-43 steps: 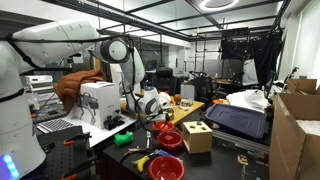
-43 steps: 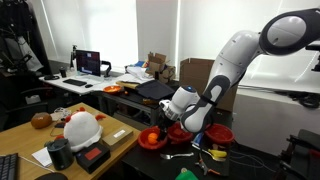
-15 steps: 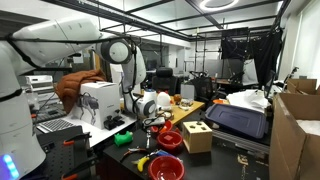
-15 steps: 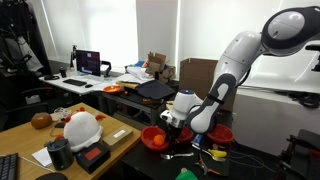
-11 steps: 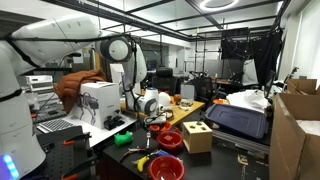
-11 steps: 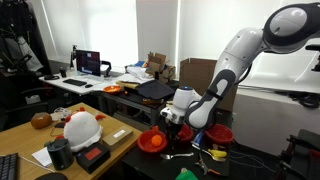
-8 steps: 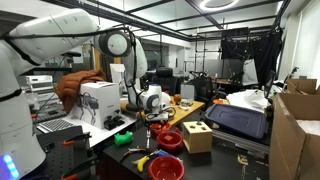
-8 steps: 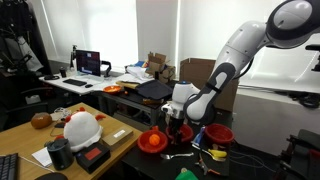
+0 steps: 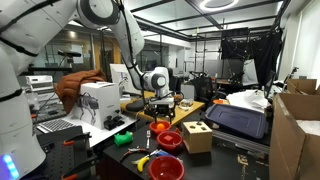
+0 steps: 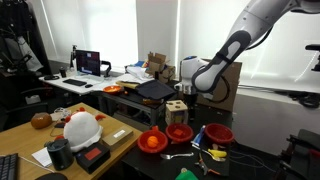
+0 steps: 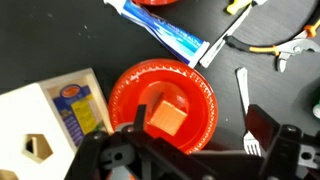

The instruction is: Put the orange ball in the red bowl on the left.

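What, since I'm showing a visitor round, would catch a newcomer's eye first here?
The big white robot arm reaching over the cluttered black table, its gripper open above a bright red bowl. In the wrist view, an orange object sits inside that bowl.

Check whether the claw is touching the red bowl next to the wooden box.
Apart. In an exterior view the claw hangs above the red bowl, with clear space showing between them.
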